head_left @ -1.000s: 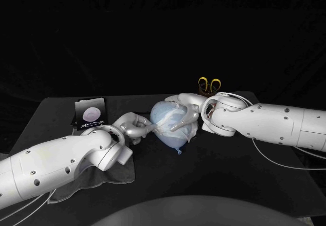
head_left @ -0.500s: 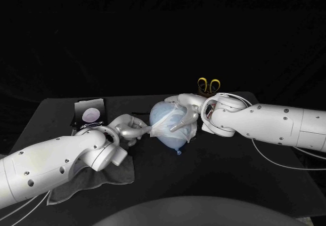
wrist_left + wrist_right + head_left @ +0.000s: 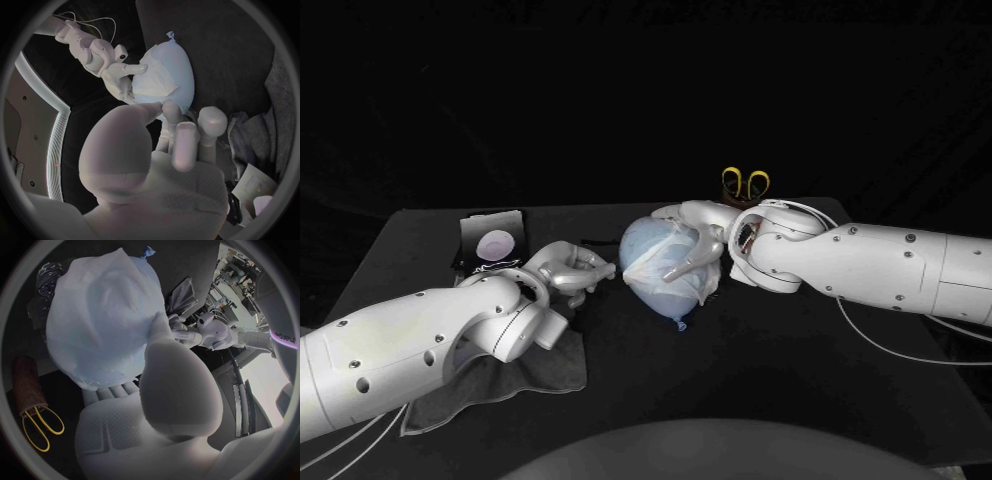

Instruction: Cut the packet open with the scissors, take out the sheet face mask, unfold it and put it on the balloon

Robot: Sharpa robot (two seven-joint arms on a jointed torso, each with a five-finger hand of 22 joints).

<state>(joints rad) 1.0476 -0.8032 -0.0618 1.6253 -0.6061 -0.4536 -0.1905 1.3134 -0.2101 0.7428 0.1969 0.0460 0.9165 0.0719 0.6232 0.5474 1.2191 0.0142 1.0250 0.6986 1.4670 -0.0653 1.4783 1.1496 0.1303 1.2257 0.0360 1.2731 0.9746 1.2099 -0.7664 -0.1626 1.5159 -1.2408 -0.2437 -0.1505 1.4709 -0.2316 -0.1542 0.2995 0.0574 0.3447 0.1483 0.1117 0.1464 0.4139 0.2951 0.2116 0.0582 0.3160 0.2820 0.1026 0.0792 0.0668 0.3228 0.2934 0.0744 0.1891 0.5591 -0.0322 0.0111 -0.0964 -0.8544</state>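
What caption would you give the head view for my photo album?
Right hand touches the balloon, sheet mask draped on it, left hand close beside, yellow-handled scissors behind.

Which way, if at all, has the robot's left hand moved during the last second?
Yes. The left hand has drawn back from the balloon towards the packet, which has stayed put.

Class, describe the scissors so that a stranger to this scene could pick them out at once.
Look to the far edge of the black table, just behind the right hand touching the pale blue balloon. The scissors stand there, alone in having bright yellow loop handles.
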